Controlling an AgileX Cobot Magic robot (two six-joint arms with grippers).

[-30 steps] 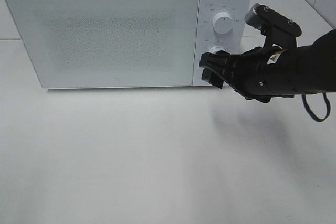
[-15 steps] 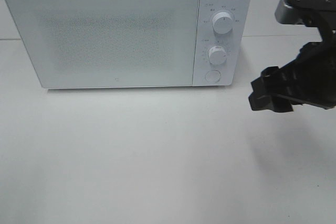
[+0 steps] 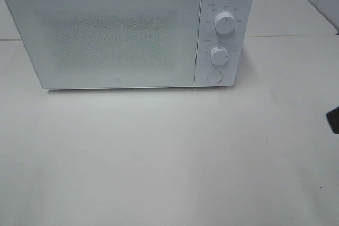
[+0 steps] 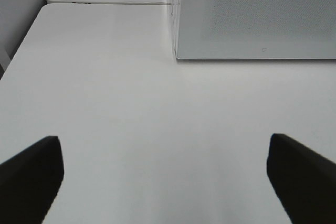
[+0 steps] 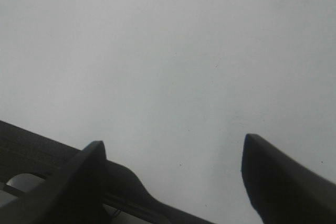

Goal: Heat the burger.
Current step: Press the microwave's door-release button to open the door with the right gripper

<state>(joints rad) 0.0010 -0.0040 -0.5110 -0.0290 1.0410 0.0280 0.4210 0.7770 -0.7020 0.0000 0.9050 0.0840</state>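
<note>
High view overlooks microwave (image 3: pixel 127 30); left wrist shares it.

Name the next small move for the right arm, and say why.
Probably park the right gripper at rest: the microwave door is shut, no burger shows on the table, and both it and the left gripper are open and empty. Whether the burger is inside cannot be seen.

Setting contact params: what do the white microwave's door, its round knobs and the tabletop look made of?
White microwave door: probably glass or glossy plastic, dotted mesh behind. Round white knobs: likely moulded plastic, matte. White tabletop: smooth, faint sheen; material unclear.
</note>
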